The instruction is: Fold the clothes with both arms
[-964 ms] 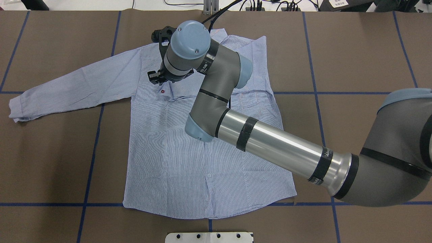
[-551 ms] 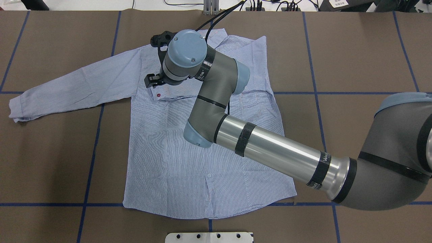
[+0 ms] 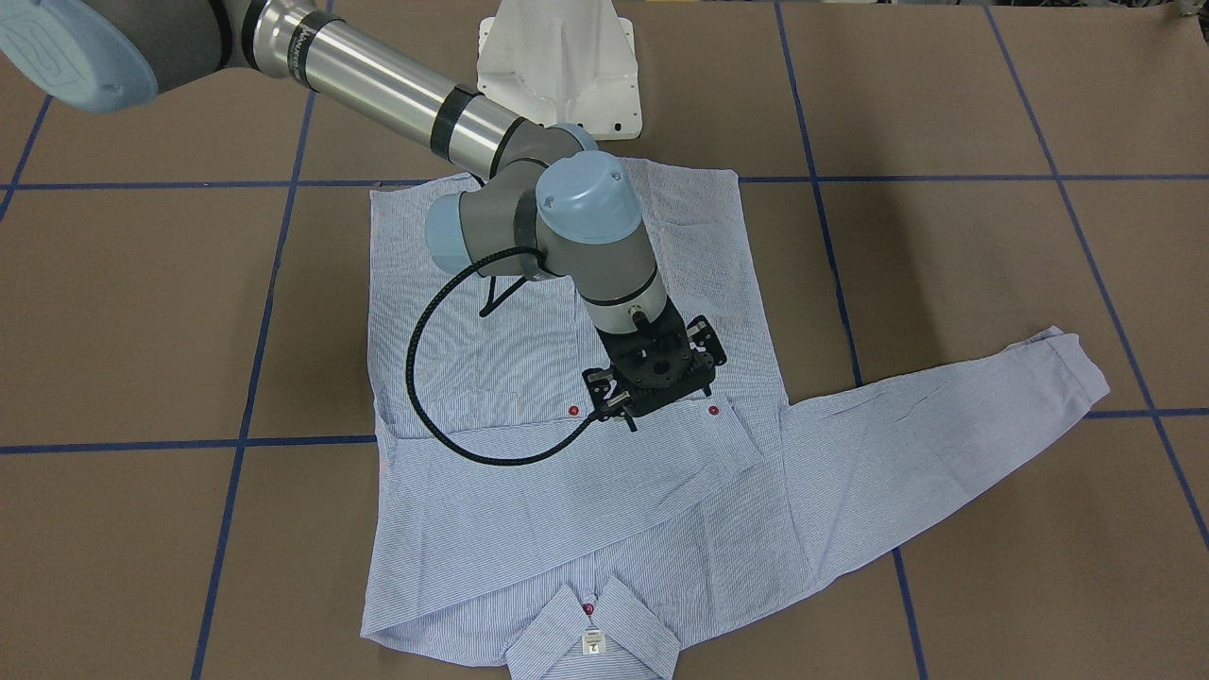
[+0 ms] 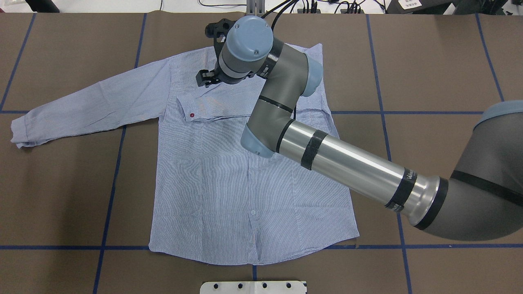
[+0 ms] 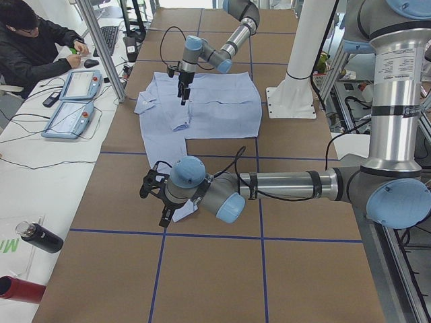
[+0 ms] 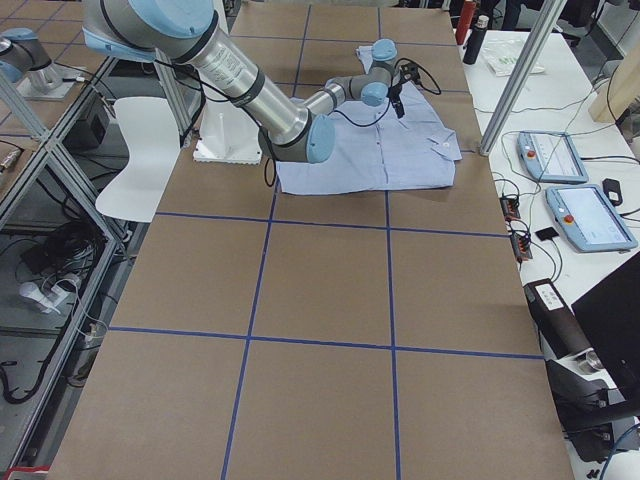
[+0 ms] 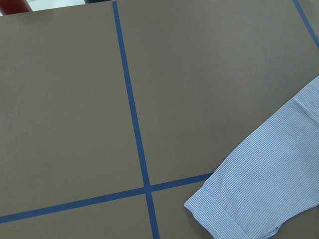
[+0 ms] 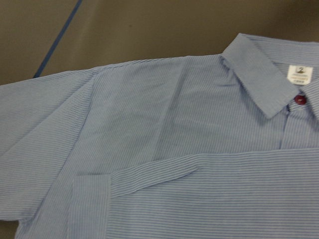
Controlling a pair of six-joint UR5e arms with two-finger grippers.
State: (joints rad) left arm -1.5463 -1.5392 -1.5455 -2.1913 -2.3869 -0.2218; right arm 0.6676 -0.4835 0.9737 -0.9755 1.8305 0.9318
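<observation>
Brown table (image 4: 429, 61) stretches wide, with blue tape lines (image 4: 109, 192) cutting it into big squares. A white pedestal (image 3: 559, 57) stands at one long edge, and a white chair (image 6: 140, 150) sits just off the table near it. Cables (image 4: 327, 6) trail along the opposite edge. Over at the white side bench (image 5: 27, 182), a person (image 5: 30, 44) in a dark jacket sits with a mouse (image 5: 91, 63) close by. A light blue pendant (image 5: 82, 84) lies there, a second pendant (image 5: 71, 120) just beside it and a dark phone (image 5: 50, 99) next to them. Further along lie a black bottle (image 5: 42, 239) and a red bottle (image 5: 20, 288).
</observation>
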